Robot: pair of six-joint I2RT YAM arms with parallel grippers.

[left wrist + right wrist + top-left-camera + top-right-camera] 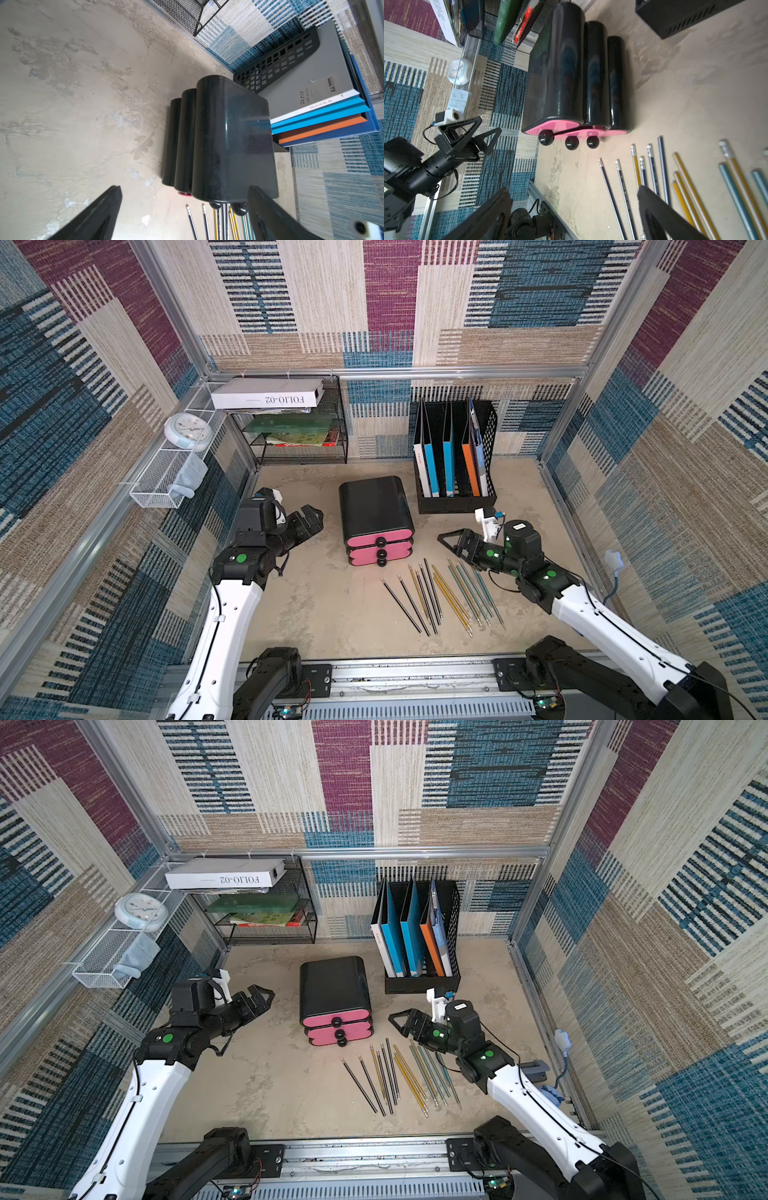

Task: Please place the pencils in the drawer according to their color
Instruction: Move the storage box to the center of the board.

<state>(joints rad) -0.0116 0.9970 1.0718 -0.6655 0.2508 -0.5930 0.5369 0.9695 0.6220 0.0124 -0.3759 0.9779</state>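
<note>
Sandy bench [324,614], nothing sorted yet: pencils [440,597] fanned near the front, drawer [376,510] just behind them, its three fronts looking closed.
Both gape wide and empty: right pincer [446,541] just beside the teal pencils, left pincer [312,517] off the drawer's flank. Likely first move: pinch one knob [381,541] squarely, pull straight forward, and brace the probably light case so it won't slide onto the pencils.

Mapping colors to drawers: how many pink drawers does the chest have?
3, stacked in the black chest: top drawer, middle drawer, bottom drawer against the tabletop. None appears hidden.
</note>
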